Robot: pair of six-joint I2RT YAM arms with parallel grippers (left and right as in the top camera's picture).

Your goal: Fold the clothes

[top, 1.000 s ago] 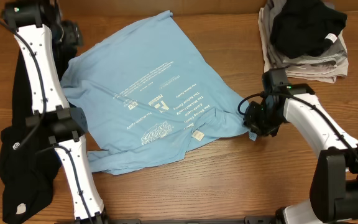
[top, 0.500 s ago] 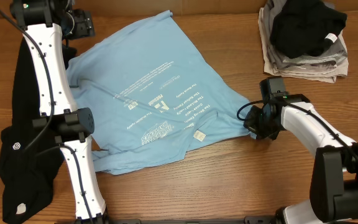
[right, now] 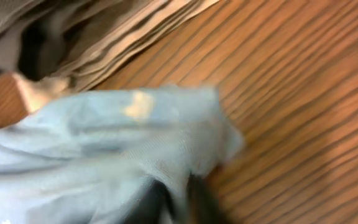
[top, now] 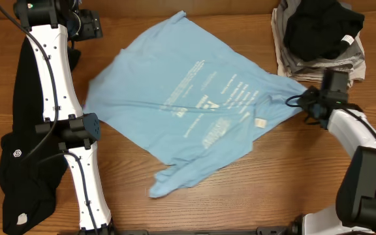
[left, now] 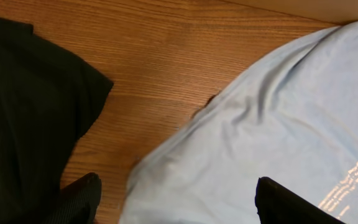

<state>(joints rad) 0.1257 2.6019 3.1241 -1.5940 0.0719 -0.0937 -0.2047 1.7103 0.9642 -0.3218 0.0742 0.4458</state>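
Blue cotton T-shirt (top: pixel 188 98), spread across the middle of the table (top: pixel 273 189), looks light and limp, so we judge its corners the best holds; the black garment (top: pixel 25 170) lies along the left side. Our right gripper (top: pixel 312 104) is pinched on the shirt's right corner, and our left gripper (left: pixel 182 199) gapes empty over its far edge. We see no bin, only a folded grey pile (top: pixel 318 65) topped by a black piece (top: pixel 322 26).

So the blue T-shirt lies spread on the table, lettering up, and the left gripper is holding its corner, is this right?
Not quite: it is the right gripper that holds the corner of the T-shirt, as the right wrist view shows. The left gripper hangs open over the shirt's edge. The rest of your statement is correct.
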